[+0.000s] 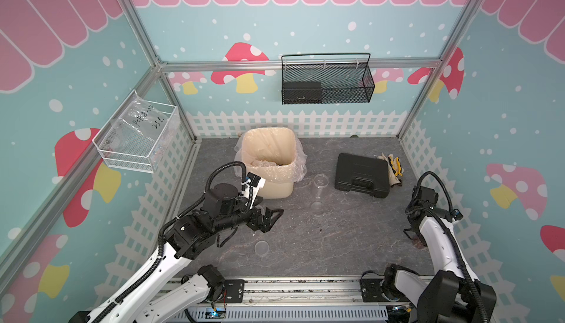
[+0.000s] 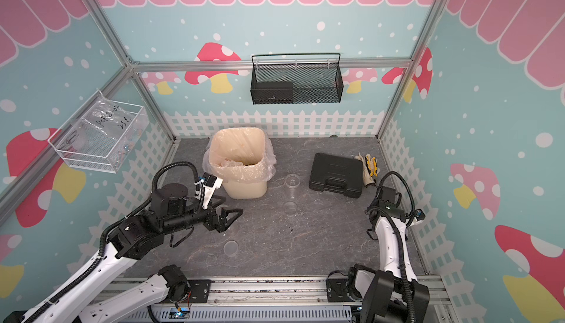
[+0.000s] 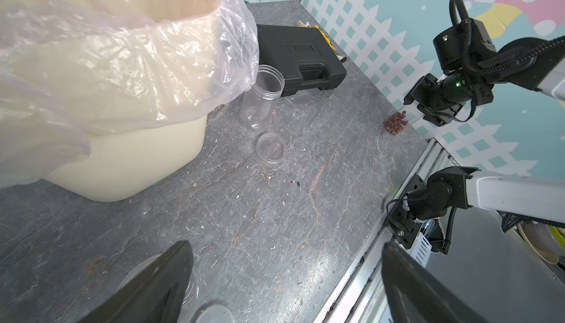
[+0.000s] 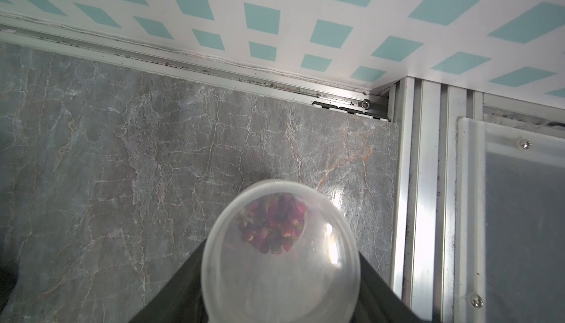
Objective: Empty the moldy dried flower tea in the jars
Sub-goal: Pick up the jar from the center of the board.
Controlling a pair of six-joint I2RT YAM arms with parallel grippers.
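Observation:
A lidded clear jar point(image 4: 244, 291) stands by the right wall with the moldy dried flower tea point(image 4: 272, 229) in its base, also visible from the left wrist view point(image 3: 396, 122). My right gripper point(image 4: 281, 249) reaches down over it, one black finger pressed against each side. In both top views the right arm hides this grip. An empty open jar point(image 1: 320, 184) point(image 3: 263, 101) stands right of the bin, with a clear lid point(image 1: 317, 207) point(image 3: 271, 147) just in front of it. My left gripper point(image 1: 269, 219) point(image 3: 284, 291) hovers open and empty over the table, left of centre.
A cream bin point(image 1: 275, 188) with a plastic liner stands at the back left. A black case point(image 1: 362, 174) and gloves point(image 1: 393, 165) lie at the back right. A flat clear lid point(image 1: 261, 248) lies in front of the left gripper. A mesh basket point(image 1: 327, 83) hangs on the back wall.

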